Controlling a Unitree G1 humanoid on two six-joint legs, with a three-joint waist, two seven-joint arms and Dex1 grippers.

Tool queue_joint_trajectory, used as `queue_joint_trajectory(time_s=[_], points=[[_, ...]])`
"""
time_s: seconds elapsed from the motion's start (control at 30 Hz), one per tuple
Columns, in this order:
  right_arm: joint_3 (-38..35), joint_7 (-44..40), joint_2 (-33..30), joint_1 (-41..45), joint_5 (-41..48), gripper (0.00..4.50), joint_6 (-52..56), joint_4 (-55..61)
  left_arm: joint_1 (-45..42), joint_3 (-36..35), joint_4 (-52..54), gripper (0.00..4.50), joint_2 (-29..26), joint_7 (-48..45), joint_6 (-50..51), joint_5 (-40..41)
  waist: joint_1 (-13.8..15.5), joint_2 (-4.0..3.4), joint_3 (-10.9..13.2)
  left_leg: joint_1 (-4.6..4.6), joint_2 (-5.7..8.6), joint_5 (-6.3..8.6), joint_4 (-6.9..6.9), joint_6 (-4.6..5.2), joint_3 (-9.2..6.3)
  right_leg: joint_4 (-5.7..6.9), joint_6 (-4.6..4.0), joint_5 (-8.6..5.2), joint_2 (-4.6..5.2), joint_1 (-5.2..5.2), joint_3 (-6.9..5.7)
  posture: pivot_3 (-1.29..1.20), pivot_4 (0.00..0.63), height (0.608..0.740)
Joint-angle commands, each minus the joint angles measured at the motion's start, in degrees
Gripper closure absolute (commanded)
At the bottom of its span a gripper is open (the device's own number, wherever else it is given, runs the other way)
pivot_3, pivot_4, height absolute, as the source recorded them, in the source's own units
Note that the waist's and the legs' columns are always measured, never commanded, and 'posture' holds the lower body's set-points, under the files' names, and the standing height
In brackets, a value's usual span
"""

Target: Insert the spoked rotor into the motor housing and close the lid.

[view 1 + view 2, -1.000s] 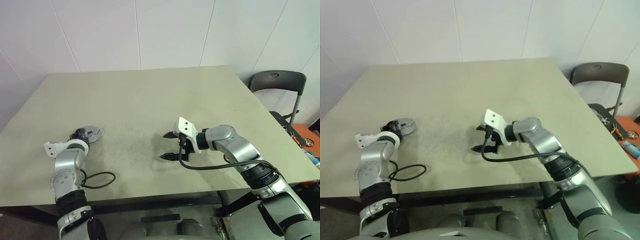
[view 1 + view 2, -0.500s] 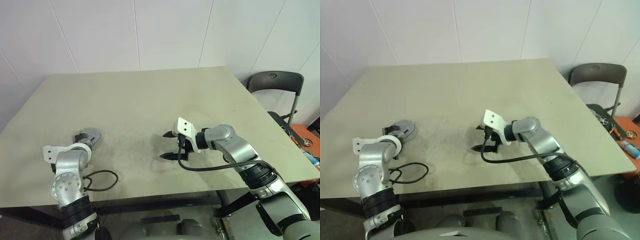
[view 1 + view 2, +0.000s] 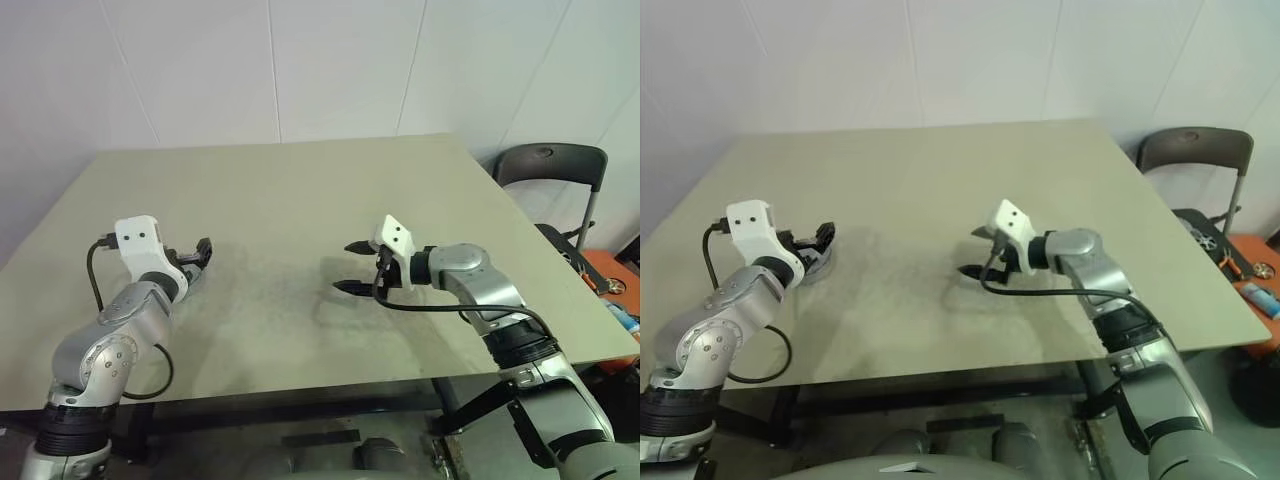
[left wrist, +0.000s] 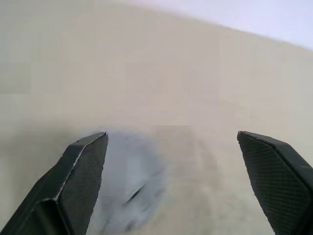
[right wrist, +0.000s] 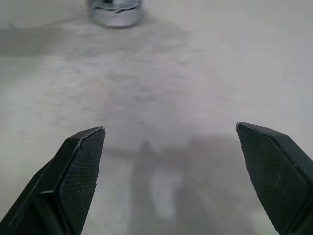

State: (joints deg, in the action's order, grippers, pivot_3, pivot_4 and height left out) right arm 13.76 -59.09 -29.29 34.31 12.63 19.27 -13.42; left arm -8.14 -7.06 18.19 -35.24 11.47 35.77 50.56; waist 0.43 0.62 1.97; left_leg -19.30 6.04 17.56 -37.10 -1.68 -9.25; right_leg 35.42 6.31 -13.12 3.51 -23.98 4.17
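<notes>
A grey-silver round motor housing lies flat on the table's left side. It shows blurred in the left wrist view as the motor housing, and far off in the right wrist view as the motor housing. My left gripper hovers open just above it, with nothing between its fingers. My right gripper stands open and empty over the middle of the table, pointing left toward the motor housing and well apart from it. The spoked rotor is hidden.
The beige table stretches bare behind and between my arms. A dark chair stands past the table's right edge, with orange items on the floor beside it. A black cable loops off my left wrist.
My left gripper has opened wide, risen off the motor housing and rolled so its white camera block faces up. My right gripper has shifted a little to the right, still open.
</notes>
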Motion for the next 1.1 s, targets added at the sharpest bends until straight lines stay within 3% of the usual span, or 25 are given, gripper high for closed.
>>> queue_joint_trajectory(time_s=[0.03, 0.2, 0.37, 0.73, 1.1], points=[[-2.5, -1.6, -0.4, 0.7, 0.7, 0.00, -2.1, -1.8, 3.0, -0.9, -1.9, 0.01, -4.9, -17.9, -4.3, -4.1, -0.2, 0.00, 0.0, -0.02, -0.05, 0.00, 0.04, 0.00, -0.01, 0.02, 0.03, 0.02, -0.02, -0.06, 0.00, 0.00, 0.000, 0.740], [-3.3, -2.1, 0.1, 0.9, 0.2, 0.00, -3.4, -5.4, 7.6, 0.7, -5.2, 0.01, -10.7, -41.8, -9.2, -8.1, -0.2, -0.19, 0.1, -0.13, -0.21, 0.00, 0.09, 0.00, 0.05, 0.02, -0.04, 0.01, -0.14, -0.23, 0.01, 0.00, 0.000, 0.740], [-4.3, -3.2, -0.1, -0.2, 0.8, 0.00, -5.9, -7.2, 7.7, -1.3, -9.8, 0.01, -8.5, -52.6, -20.3, -13.7, 0.3, -0.25, 0.2, -0.11, -0.21, 0.02, 0.06, 0.04, 0.06, -0.02, -0.03, 0.02, -0.11, -0.19, 0.04, 0.00, 0.000, 0.740], [-7.1, -5.0, -0.2, -0.8, 2.0, 0.00, -5.6, -6.9, 5.2, -1.2, -14.4, 0.01, -4.7, -57.3, -29.2, -22.5, 0.3, -0.25, 0.2, -0.10, -0.21, 0.03, 0.02, 0.06, -0.11, 0.05, 0.01, 0.05, -0.08, -0.21, 0.06, 0.00, 0.000, 0.740], [-10.4, 0.2, 1.6, 0.5, 0.5, 0.00, -12.5, -12.1, 4.0, -3.0, -14.2, 0.01, -0.8, -56.2, -26.3, -22.0, 0.3, -0.24, 0.2, -0.09, -0.21, 0.03, 0.00, 0.05, -0.12, 0.09, 0.01, 0.06, -0.09, -0.22, 0.06, 0.00, 0.000, 0.740]])
